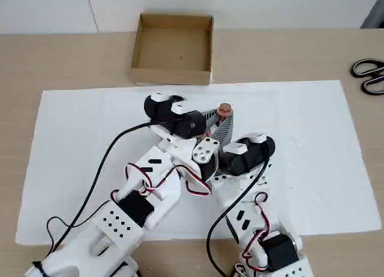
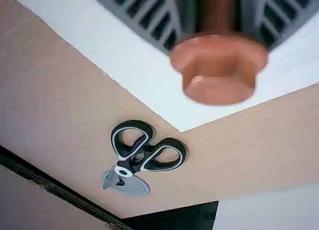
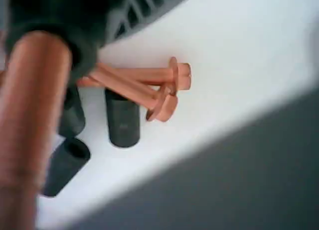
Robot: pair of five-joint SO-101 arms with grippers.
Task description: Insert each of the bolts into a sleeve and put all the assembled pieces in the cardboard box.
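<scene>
Left gripper [image 2: 217, 8] was clamped tight on a copper bolt [image 2: 218, 65], head outward, above the middle of the white sheet [image 1: 312, 145], on the near side of the cardboard box [image 1: 171, 77]. Two more bolts [image 3: 149, 74] and some dark sleeves [image 3: 122, 118] lay together on that sheet.

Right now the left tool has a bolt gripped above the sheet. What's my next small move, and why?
Probably line up the tip of the held bolt with the sleeve in the right gripper and push it in, not head for the cardboard box yet. The left tool is clamped just behind the head, the shaft looks bare in the right wrist view, and the other sleeves lie on the sheet beside two more bolts.
</scene>
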